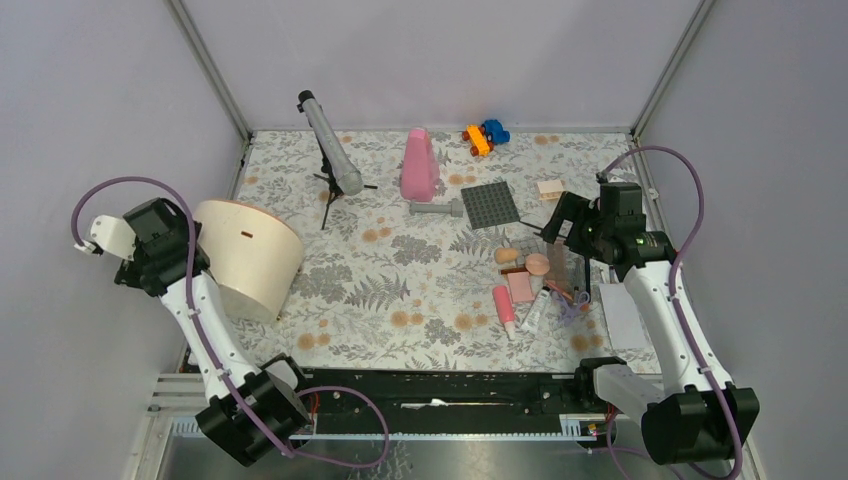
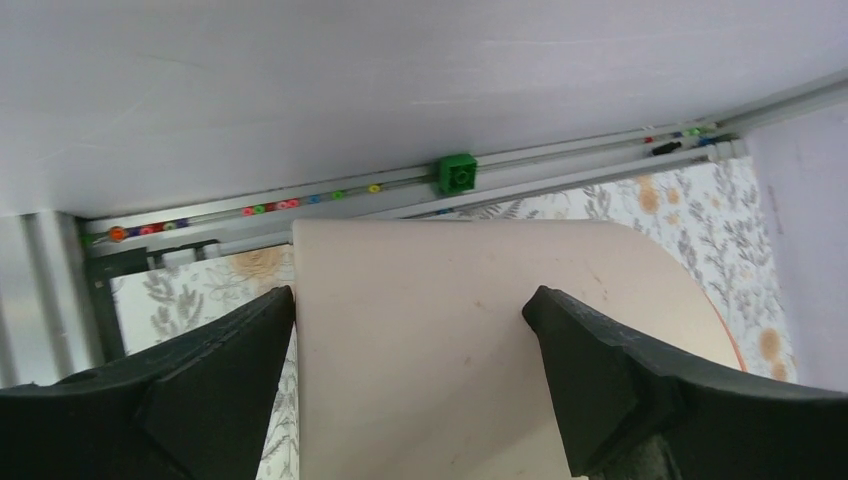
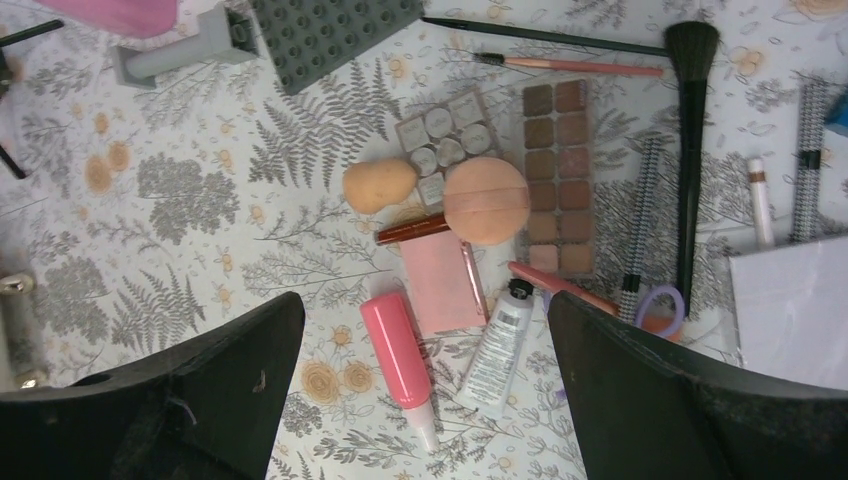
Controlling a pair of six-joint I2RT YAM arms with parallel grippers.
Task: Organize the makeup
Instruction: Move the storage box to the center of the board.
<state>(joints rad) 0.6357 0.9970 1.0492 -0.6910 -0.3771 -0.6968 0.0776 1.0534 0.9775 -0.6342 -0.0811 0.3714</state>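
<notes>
Makeup (image 1: 522, 287) bunched at right, both claws released

Makeup is seen gathered on the right half of the flowered table (image 1: 400, 290), well apart from the cream tub (image 1: 250, 255) at the left. The right claw (image 3: 422, 300) is held above the heap, jaws spread wide, nothing gripped. Beneath it, the pink tube (image 3: 397, 355) is laid just beside the pink square compact (image 3: 440, 280), and the pale tube (image 3: 497, 345) is angled at the compact's other side. The round puff (image 3: 485, 200) is rested partly on the shadow palette (image 3: 558, 175), with the egg-shaped sponge (image 3: 378, 185) just beside it. A black brush (image 3: 690, 150) is stretched along the palette's far side, and a thin brush (image 3: 570, 66) is laid across the top, near the grey studded plate (image 3: 330, 35). Over on the left, the left claw (image 2: 410, 300) is poised at the cream tub, jaws parted, the tub's pale surface seen between them. Whether it is touched cannot be told. A green brick (image 2: 457, 173) is spotted on the rail beyond.
</notes>
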